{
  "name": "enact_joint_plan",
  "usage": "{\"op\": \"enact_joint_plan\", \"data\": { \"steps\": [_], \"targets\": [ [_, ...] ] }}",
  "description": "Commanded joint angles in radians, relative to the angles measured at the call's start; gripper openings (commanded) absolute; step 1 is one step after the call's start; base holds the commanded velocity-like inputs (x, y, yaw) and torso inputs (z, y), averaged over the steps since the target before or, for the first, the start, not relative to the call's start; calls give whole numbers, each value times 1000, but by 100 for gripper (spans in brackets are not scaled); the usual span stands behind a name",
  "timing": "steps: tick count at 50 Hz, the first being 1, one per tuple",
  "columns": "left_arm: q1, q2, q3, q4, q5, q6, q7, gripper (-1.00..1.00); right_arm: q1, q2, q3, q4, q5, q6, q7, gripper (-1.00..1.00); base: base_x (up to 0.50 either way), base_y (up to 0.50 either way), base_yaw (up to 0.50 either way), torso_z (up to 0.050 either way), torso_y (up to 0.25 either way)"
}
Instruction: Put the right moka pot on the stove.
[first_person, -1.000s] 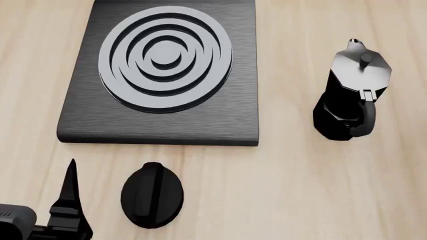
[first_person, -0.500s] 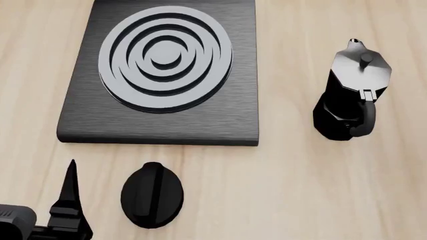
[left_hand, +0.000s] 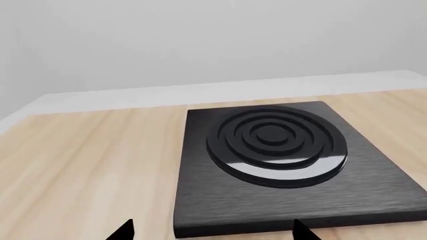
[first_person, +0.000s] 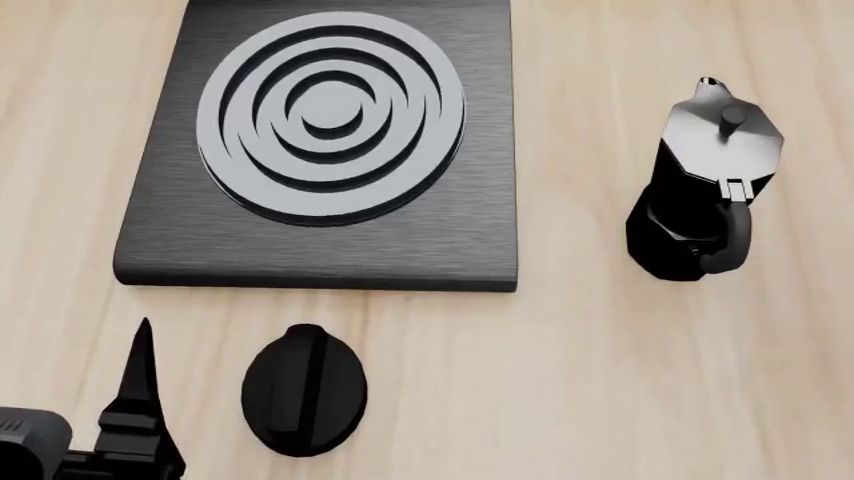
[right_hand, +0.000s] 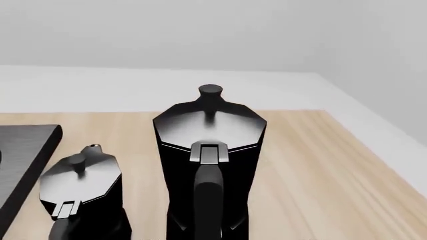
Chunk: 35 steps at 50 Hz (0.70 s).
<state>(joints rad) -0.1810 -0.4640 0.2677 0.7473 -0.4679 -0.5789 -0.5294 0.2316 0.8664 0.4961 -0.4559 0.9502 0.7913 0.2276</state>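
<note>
Head view: my left gripper (first_person: 134, 395) sits low at near-left edge, fingers apart, holding nothing, just beside the black oval knob (first_person: 303, 390). Right gripper isn't visible in any view; can't tell its state. Bare table (first_person: 601, 380) w/ open room lies between. Right moka pot (right_hand: 210, 160), glossy black, faceted, upright, handle facing my right wrist cam, stands off the stove (first_person: 320, 150), beside the second pot (right_hand: 80, 192).

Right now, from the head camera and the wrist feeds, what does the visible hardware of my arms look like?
Only the left tool shows: matte black, with a slim finger tapering to a point above a blocky black bracket and a rounded dark-grey housing. In the left wrist view two black fingertips peek in. No cables or markings visible. The right tool is out of view.
</note>
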Motion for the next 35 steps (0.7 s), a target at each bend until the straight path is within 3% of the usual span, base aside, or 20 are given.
{"op": "enact_joint_plan", "data": {
  "steps": [1,35],
  "targets": [
    [0,-1,0,-1,-3,2,-3,100,-85,-12,120,-141,30,36,35,-100,0,0,0,0,0],
    [0,-10,4,9,-11,5,-9,100,-310,-61,391,-408,216,157,89,-100,0,0,0,0,1]
  ]
}}
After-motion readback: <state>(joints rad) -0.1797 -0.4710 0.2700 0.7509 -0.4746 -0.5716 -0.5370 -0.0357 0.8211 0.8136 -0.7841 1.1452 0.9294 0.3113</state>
